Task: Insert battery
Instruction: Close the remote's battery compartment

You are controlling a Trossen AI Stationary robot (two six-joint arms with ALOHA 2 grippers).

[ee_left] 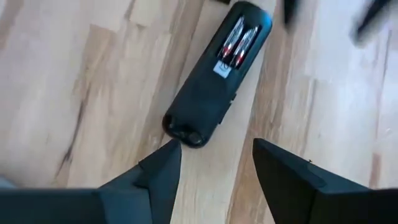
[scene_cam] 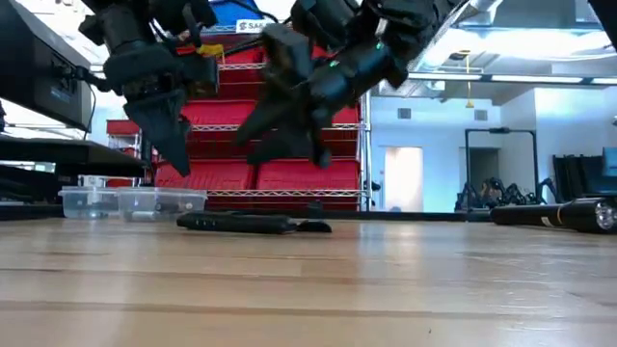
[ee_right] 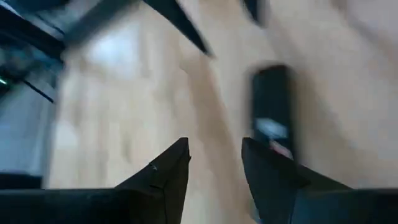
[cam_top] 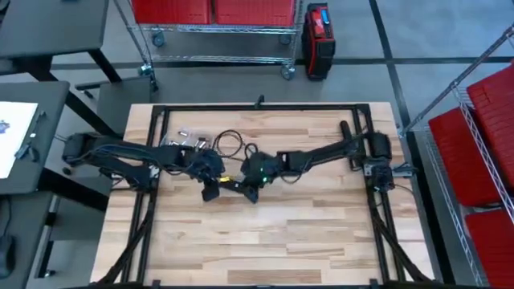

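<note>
Wood table point(cam_top: 265, 241), red bins point(scene_cam: 289, 178) behind; remote point(ee_left: 214, 78) flat mid-table under both grippers, left gripper point(ee_left: 214, 165) and right gripper point(ee_right: 214, 165) spread, empty; only left wrist shows two batteries point(ee_left: 236, 40) seated

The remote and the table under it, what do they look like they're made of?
The remote looks like moulded black plastic with a matte finish: even dark surface, rounded edges, soft glare only. The batteries in its open compartment appear metal-cased, judging by their bright silvery shine with red bands. The table looks like light wood, probably jointed planks with a smooth finish, given the visible grain and seams.
</note>
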